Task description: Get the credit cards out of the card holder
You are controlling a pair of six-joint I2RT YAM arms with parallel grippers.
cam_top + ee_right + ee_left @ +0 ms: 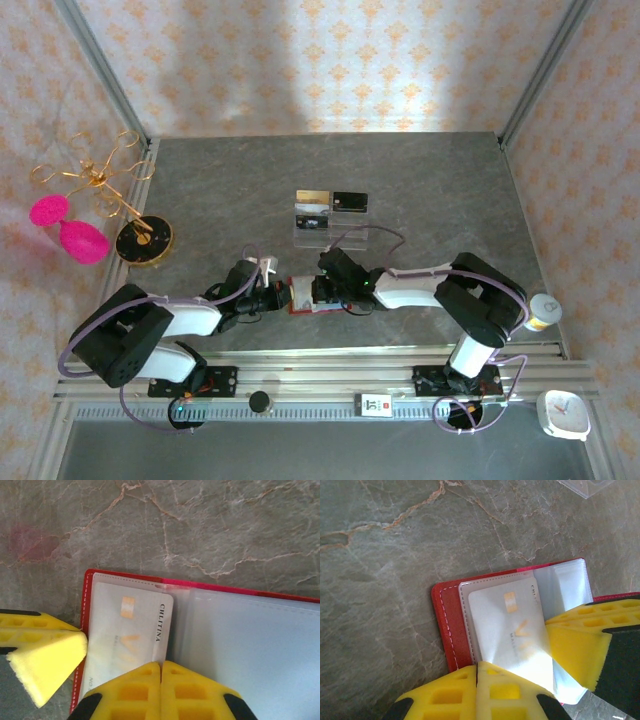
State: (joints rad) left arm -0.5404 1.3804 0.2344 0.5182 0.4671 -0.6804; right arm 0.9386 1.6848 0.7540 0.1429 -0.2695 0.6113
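Observation:
The red card holder (298, 296) lies open on the grey marble table between both grippers. A whitish credit card (505, 625) sits in its clear sleeve; its lettered edge (159, 622) pokes out toward the fold. My left gripper (478, 667) is shut, its tips at the holder's outer edge (447, 625), with nothing visibly between them. My right gripper (160, 666) is also shut, its tips resting at the card's protruding edge beside the empty grey-blue sleeves (250, 650). The darker card is hidden.
A clear acrylic stand (330, 228) behind the holder carries a gold card (313, 197) and a black card (350, 202). A gold wire rack with pink pieces (85, 200) stands at left. A small bottle (543, 312) and a white clock (563, 413) sit at right.

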